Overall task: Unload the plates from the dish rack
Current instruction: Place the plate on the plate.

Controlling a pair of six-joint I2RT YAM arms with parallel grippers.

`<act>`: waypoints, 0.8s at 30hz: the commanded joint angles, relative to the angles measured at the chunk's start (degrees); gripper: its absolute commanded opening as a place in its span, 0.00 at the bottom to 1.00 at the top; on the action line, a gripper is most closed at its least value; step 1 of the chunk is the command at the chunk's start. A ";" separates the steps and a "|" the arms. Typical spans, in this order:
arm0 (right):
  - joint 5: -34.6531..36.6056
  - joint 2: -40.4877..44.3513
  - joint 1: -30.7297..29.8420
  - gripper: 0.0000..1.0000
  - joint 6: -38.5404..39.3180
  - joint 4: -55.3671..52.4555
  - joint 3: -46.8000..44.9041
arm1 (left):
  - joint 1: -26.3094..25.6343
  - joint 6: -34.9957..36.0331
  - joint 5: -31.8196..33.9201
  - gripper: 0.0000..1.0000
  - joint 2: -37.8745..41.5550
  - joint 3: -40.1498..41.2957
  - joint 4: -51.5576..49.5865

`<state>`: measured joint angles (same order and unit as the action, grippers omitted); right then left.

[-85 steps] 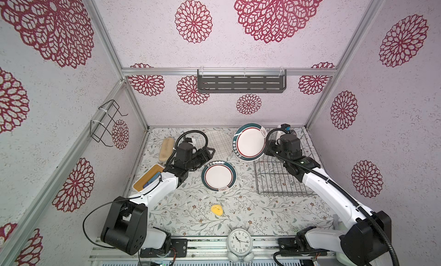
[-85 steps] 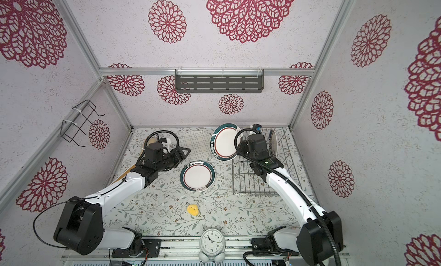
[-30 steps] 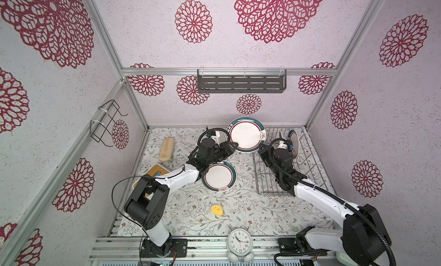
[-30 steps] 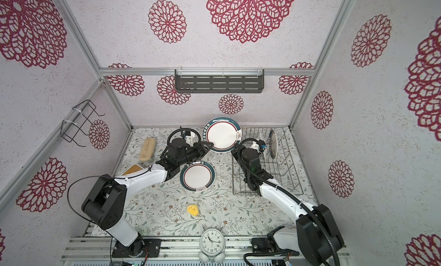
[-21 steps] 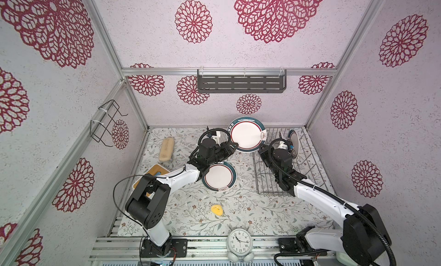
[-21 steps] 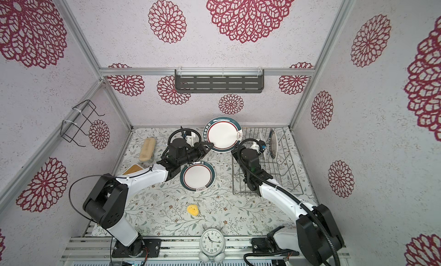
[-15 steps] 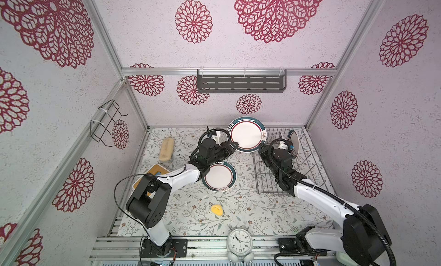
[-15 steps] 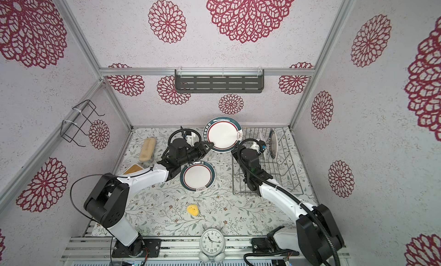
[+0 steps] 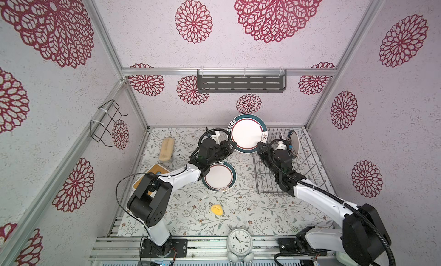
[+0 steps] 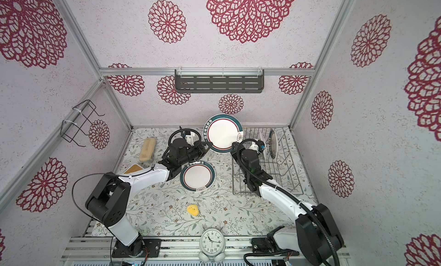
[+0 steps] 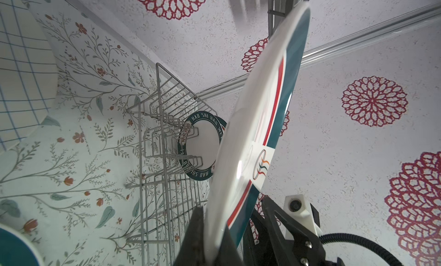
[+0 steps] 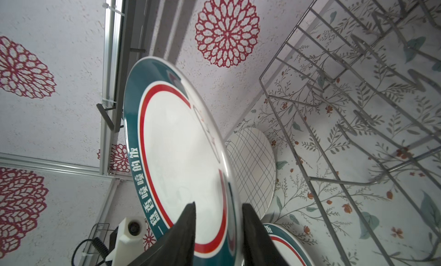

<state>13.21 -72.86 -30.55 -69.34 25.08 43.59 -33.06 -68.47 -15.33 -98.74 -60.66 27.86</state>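
Observation:
A white plate with a teal-and-red rim (image 9: 248, 133) (image 10: 223, 133) hangs tilted in the air between both arms, left of the dish rack (image 9: 307, 162) (image 10: 284, 167). My left gripper (image 9: 232, 146) (image 11: 214, 221) is shut on its left rim. My right gripper (image 9: 259, 146) (image 12: 218, 210) stands open, jaws straddling the right rim with a gap showing. A second teal-rimmed plate (image 9: 219, 176) (image 12: 286, 241) lies flat on the table. A third (image 9: 294, 143) (image 11: 202, 145) stands upright in the rack's far tines. The cream grid-lined plate (image 12: 253, 167) (image 11: 23, 74) lies on the table behind the held one.
A white alarm clock (image 9: 239, 241) stands at the front edge, with a small yellow object (image 9: 216, 210) on the mat behind it. A beige block (image 9: 166, 149) and a wooden board (image 9: 152, 174) lie at the left. On the walls hang a dark slotted shelf (image 9: 241, 84) and a black wire holder (image 9: 106, 124).
My left gripper has closed on the held plate's left rim and my right gripper's jaws have parted from its right rim. The plate itself has barely moved in the last second.

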 commanded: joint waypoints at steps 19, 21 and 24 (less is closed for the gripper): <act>-16.22 3.64 7.42 0.72 12.14 -3.32 -0.27 | 7.93 8.23 -1.46 0.00 13.82 7.40 -10.88; -17.13 3.95 7.51 0.72 14.91 -5.81 0.46 | 9.01 9.88 -2.44 0.00 15.06 7.84 -13.99; -17.72 4.46 7.59 0.72 18.05 -8.73 0.75 | 10.02 12.89 -3.06 0.00 16.50 8.08 -20.42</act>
<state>-1.96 -70.35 -23.16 -57.17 19.27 42.81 -23.64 -59.99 -16.67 -84.55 -52.58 11.79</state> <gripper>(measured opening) 0.722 0.091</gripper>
